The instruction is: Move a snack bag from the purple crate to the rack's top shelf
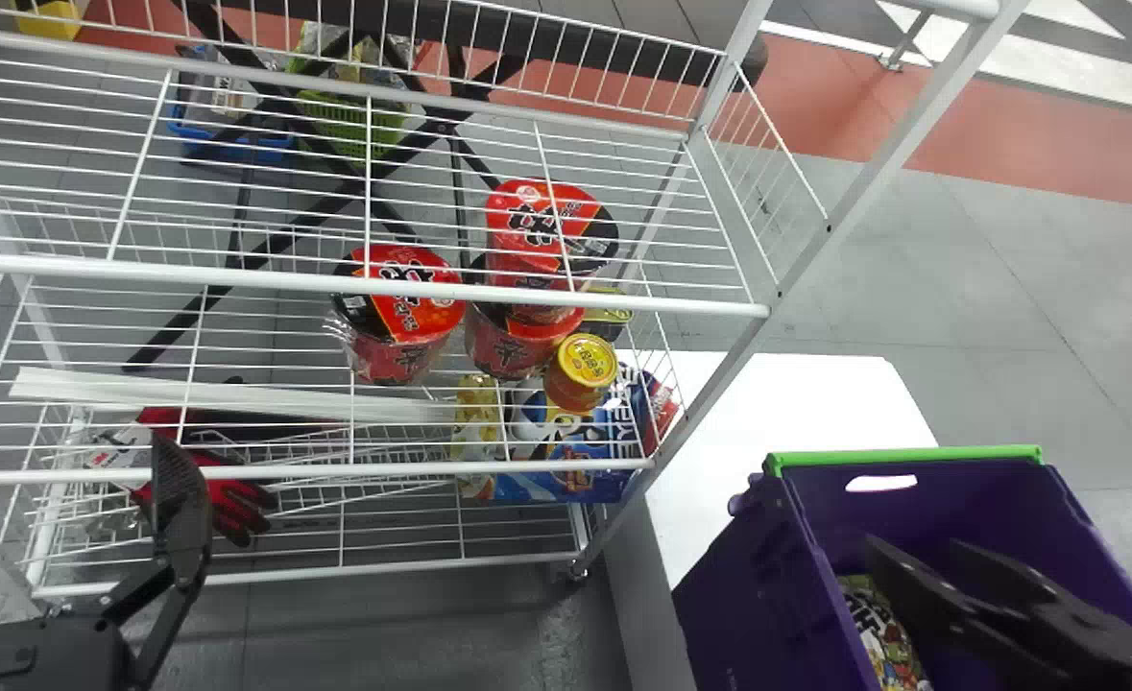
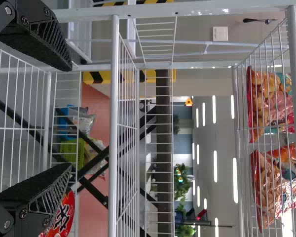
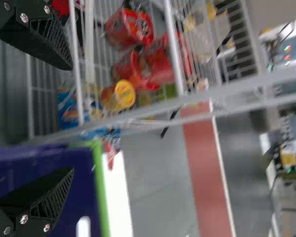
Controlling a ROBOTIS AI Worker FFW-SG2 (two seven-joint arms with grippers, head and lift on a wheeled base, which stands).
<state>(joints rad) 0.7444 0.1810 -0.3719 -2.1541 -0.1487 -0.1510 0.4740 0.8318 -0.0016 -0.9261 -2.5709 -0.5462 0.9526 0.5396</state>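
Note:
In the head view, my right gripper (image 1: 916, 549) is over the purple crate (image 1: 1094, 552), its fingers apart with nothing between them. A snack bag (image 1: 884, 635) lies in the crate beside that gripper, partly hidden by it and the crate wall. The right wrist view shows the same gripper (image 3: 72, 118) open near the crate (image 3: 69, 165). My left gripper (image 1: 64, 456) is parked open in front of the rack; the left wrist view has it (image 2: 70, 117) empty. There, two snack bags (image 2: 271, 103) rest on the rack's high wire shelf (image 2: 240, 148).
Red noodle cups (image 1: 402, 312) and a small yellow-lidded cup (image 1: 585, 365) stand on a lower rack shelf. Below are a blue pack (image 1: 566, 470) and red gloves (image 1: 229, 494). The rack's corner post (image 1: 719, 379) rises beside the white table (image 1: 815, 393) under the crate.

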